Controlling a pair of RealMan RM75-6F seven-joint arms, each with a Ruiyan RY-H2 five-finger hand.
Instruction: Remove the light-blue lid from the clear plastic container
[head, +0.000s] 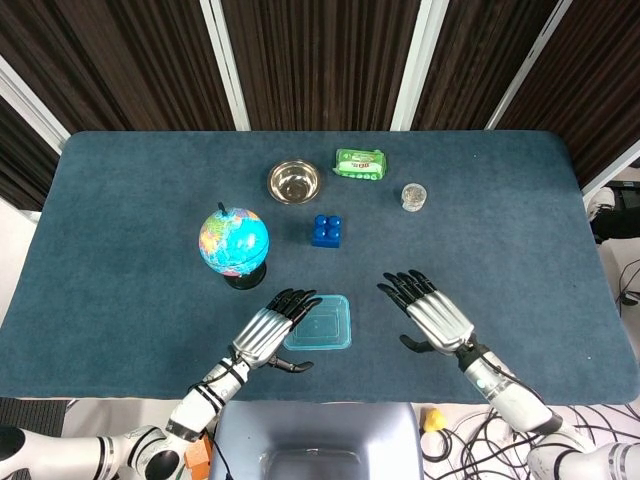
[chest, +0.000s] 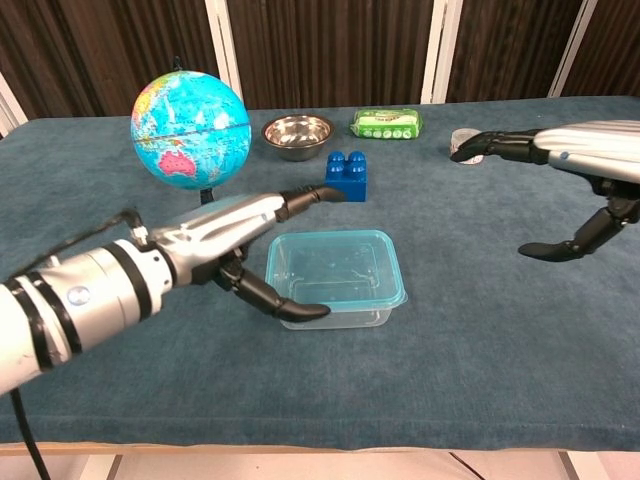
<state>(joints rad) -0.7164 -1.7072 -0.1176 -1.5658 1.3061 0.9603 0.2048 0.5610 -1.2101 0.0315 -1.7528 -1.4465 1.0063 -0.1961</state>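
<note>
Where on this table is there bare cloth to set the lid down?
Free: the left end beyond the globe, and the right end past the right hand. Crowded: the middle, around the blue block, bowl and container.

Dark slatted wall (head: 320, 60), perhaps curtains

a globe (head: 234, 241), steel bowl (head: 294, 182), blue block (head: 326, 230), green packet (head: 360, 164) and small jar (head: 414, 196) sit on the table (head: 130, 220).
</note>
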